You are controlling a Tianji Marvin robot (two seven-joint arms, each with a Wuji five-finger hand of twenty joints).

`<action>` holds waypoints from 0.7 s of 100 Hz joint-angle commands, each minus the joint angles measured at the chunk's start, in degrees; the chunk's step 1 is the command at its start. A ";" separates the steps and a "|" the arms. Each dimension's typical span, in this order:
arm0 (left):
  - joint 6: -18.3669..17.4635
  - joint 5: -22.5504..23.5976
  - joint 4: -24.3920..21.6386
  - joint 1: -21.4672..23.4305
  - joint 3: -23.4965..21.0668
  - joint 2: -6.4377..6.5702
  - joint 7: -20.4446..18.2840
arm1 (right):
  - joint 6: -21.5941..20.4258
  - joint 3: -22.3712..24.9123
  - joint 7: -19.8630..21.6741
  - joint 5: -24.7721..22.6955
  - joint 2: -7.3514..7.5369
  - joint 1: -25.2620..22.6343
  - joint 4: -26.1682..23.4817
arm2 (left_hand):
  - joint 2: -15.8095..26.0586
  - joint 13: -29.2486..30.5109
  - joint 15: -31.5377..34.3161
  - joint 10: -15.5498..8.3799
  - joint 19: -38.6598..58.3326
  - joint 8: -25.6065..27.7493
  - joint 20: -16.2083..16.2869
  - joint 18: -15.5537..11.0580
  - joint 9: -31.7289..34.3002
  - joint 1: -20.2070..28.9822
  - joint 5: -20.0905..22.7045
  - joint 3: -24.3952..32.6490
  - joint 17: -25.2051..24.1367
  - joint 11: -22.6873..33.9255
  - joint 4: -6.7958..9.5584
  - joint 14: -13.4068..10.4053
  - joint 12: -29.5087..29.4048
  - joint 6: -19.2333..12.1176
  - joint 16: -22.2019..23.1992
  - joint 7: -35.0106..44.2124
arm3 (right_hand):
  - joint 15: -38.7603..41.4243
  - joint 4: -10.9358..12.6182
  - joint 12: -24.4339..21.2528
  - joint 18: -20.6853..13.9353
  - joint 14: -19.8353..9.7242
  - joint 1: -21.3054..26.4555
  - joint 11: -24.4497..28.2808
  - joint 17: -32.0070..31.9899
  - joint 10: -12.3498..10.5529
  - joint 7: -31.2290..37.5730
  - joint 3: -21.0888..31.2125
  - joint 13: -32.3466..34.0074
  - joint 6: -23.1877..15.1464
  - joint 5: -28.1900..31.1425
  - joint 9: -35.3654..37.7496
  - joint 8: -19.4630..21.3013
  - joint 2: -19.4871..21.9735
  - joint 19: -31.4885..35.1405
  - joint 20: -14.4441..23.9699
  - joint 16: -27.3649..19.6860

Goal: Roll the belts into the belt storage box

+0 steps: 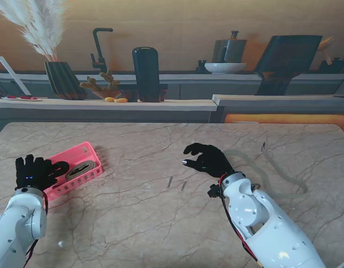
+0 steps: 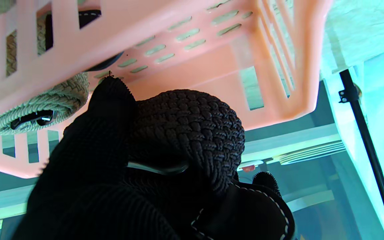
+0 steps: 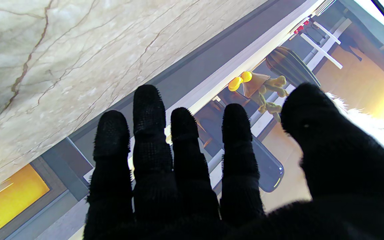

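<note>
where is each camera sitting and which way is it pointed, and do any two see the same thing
Stand view: above the shoulders, looking down at the marble table; both arms, left hand and right hand show.
Left wrist view: along the fingers into the pink box; the hand is opening around a rolled dark belt.
Right wrist view: along spread fingers over the table.
Stand and left wrist views share the box.

Your left hand sits at the near left of the surface, its black-gloved fingers opening around a dark rolled bundle, with its white arm rising from the bottom left corner. Your right hand hovers over the middle, palm sideways, holding nothing, its 4 fingers extended and slightly apart, thumb out to the side.
</note>
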 commanded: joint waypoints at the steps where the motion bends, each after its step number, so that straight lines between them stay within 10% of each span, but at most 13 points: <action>1: 0.57 0.68 0.72 -0.21 0.56 -0.08 -0.05 | 0.08 -0.18 0.11 0.14 -0.33 -0.13 -0.18 | 7.23 -2.30 -1.04 -0.83 -2.29 -0.40 -1.27 -1.53 -1.93 3.33 8.05 5.24 -0.12 -1.27 -0.58 -1.08 -0.64 -8.05 -0.82 4.06 | 1.02 2.43 0.37 -0.47 0.22 0.99 0.65 -0.48 0.46 -0.26 -1.08 -0.57 -1.17 0.42 1.20 0.46 2.47 -0.43 0.98 0.02; 70: 2.71 -3.13 2.12 -1.70 3.10 -0.28 -2.76 | 0.76 -0.18 -0.05 0.75 -0.49 -0.13 -0.23 | 9.38 -4.62 -7.54 -1.98 -13.17 2.16 -4.00 -3.70 -11.65 -1.55 2.50 -9.57 -0.12 -4.93 1.46 -0.87 -4.72 -11.55 -3.26 -7.18 | 1.73 1.95 0.44 -0.47 0.02 1.85 0.99 -0.50 0.66 0.63 -3.47 -0.63 -1.20 0.21 1.43 -1.45 4.33 -0.12 1.27 0.40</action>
